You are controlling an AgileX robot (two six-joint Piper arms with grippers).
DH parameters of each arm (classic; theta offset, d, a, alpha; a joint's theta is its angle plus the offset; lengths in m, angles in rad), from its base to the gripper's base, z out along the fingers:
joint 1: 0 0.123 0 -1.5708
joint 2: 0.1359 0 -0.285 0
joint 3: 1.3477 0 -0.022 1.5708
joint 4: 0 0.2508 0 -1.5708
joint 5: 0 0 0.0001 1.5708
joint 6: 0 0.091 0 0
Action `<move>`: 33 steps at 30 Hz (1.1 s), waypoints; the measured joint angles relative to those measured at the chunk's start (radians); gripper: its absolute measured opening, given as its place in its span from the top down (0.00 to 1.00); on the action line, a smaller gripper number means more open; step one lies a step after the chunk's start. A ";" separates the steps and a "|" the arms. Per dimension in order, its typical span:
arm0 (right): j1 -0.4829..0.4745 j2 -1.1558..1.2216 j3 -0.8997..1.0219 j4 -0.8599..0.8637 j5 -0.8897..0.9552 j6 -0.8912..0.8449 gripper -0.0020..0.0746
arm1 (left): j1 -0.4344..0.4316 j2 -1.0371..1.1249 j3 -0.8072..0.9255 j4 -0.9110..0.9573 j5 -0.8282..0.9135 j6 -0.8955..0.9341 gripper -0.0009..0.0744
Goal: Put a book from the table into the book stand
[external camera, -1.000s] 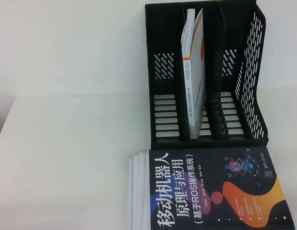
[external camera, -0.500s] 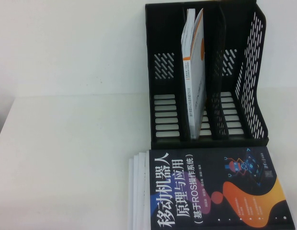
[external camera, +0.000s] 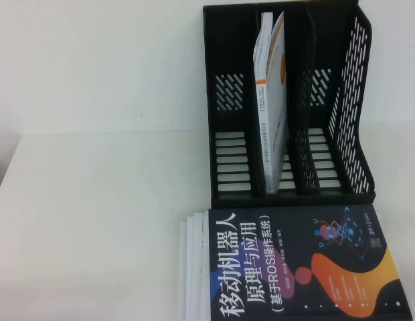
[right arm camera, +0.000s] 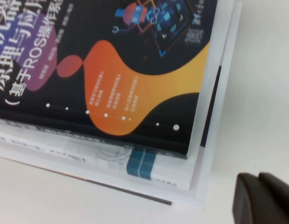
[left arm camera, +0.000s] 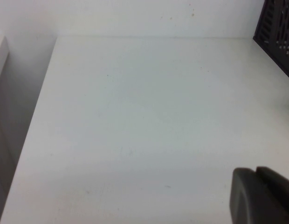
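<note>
The high view looks down from the robot's side at a white table (external camera: 94,221), with a black book stand (external camera: 288,107) upper right of the frame and a stack of books (external camera: 294,267) lower right. The left wrist view looks close over bare tabletop; the left gripper (left arm camera: 263,196) shows lower right, the stand's corner upper right. The right wrist view looks closely at the same stack; the right gripper (right arm camera: 265,198) shows lower right.

the white table (external camera: 94,221) carries a black book stand (external camera: 224,160) at 1 o'clock and a book stack (external camera: 294,264) at 5 o'clock.
</note>
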 joint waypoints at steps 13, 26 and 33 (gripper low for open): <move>-0.140 -0.444 0.336 -0.037 -0.367 -0.027 0.98 | -0.001 0.000 0.000 0.000 0.000 0.000 0.99; -0.196 -0.512 0.413 -0.040 -0.343 -0.071 0.98 | -0.001 0.000 0.000 -0.006 0.002 0.000 0.99; -0.196 -0.512 0.413 -0.123 -0.343 0.000 0.98 | -0.001 0.000 0.000 -0.006 0.002 0.000 0.99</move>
